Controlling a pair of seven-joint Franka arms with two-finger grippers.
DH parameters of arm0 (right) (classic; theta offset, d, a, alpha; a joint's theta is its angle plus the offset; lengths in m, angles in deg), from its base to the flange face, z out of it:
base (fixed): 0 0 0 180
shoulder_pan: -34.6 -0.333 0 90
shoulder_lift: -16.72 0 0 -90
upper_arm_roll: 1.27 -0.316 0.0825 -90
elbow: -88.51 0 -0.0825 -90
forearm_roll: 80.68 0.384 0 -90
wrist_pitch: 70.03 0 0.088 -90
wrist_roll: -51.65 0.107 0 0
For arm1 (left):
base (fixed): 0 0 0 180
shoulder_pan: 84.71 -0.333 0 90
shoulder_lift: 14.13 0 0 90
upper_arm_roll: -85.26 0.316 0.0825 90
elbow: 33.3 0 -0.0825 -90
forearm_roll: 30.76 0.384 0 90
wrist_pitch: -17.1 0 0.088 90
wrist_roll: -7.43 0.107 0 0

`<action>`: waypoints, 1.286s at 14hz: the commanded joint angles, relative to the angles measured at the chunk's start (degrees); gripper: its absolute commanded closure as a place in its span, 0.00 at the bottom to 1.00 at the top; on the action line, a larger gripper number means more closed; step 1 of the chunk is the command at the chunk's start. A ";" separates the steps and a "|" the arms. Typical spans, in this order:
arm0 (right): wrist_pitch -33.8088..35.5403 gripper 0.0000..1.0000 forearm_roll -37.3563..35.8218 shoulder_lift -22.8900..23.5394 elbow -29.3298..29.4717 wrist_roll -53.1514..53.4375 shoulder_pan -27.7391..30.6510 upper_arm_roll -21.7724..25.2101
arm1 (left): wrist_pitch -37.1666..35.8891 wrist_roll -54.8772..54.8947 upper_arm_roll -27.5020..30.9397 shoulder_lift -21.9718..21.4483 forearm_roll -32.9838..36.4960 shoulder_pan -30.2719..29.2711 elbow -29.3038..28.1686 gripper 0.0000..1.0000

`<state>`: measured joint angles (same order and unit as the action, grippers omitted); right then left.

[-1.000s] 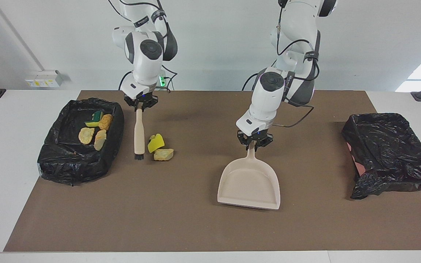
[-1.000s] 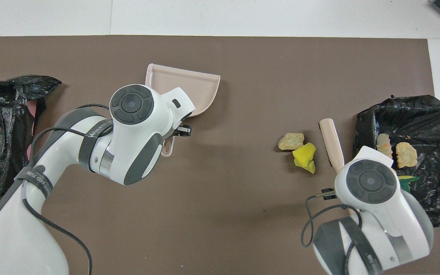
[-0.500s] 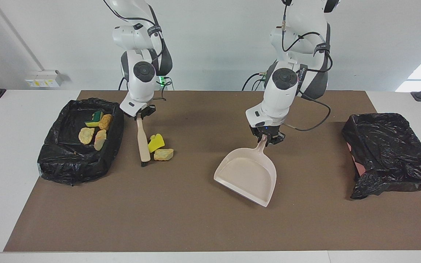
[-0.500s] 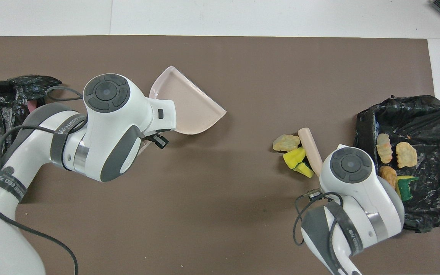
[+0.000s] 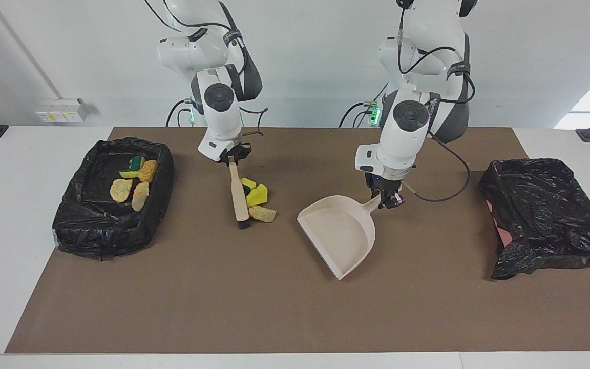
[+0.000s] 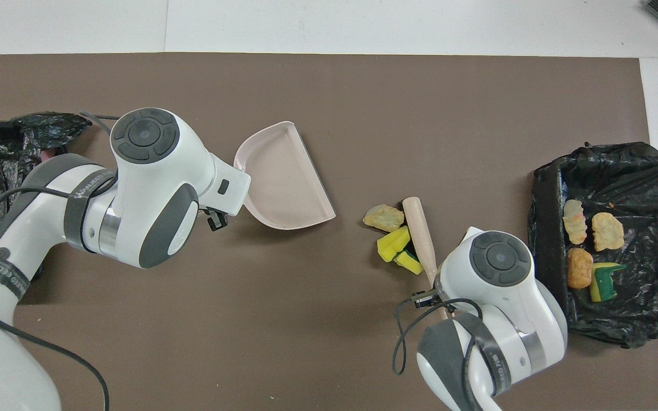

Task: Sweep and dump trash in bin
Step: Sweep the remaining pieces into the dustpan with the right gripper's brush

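Sweeping is the step in hand: the right hand (image 5: 231,155) pinches the brush (image 5: 238,192) by its handle, bristles down on the surface (image 5: 274,318), with the loose trash (image 5: 257,201) (two yellow sponge pieces and a tan lump) touching the brush on the side toward the dustpan (image 5: 339,233). The left hand (image 5: 388,197) pinches the dustpan's handle, its open mouth turned toward the trash, near but still apart. More scraps lie in the bin (image 5: 113,197) at the right arm's end; a second bin (image 5: 546,215) sits at the left arm's end. Next, I judge, the brush must push the pile over the pan's lip. Compared with half a second ago, brush and trash have shifted toward the pan, which has rotated to face them.
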<state>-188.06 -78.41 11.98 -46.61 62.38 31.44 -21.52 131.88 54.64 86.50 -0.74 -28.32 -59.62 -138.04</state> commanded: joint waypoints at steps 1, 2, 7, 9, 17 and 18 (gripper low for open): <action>-0.18 1.00 0.20 -0.63 0.38 8.04 0.33 0.30 | -0.25 2.96 -0.54 -2.41 5.98 2.06 -2.83 1.00; 1.64 1.00 0.11 -1.50 0.82 8.51 1.21 0.47 | 0.79 3.75 -0.45 -2.67 6.08 3.90 -4.58 1.00; 4.29 1.00 -1.92 -8.18 -4.80 11.67 1.66 -0.05 | 4.13 3.32 -0.54 -3.64 6.00 8.39 -8.19 1.00; 5.44 1.00 -1.74 -7.93 -5.07 9.58 1.49 -0.05 | 6.86 3.23 -0.63 -4.95 6.00 9.54 -10.83 1.00; -1.32 1.00 11.14 1.38 1.33 5.54 -6.86 -0.14 | 10.73 -1.60 -0.63 -6.36 6.00 13.32 -15.84 1.00; -2.20 1.00 15.53 2.26 2.65 4.22 -7.21 -0.14 | 11.78 -1.69 -0.63 -6.71 6.00 13.32 -16.80 1.00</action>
<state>-188.82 -69.28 11.65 -47.27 70.29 24.51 -21.62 141.04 53.67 85.26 -4.85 -23.31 -47.58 -150.64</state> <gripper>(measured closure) 0.727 0.687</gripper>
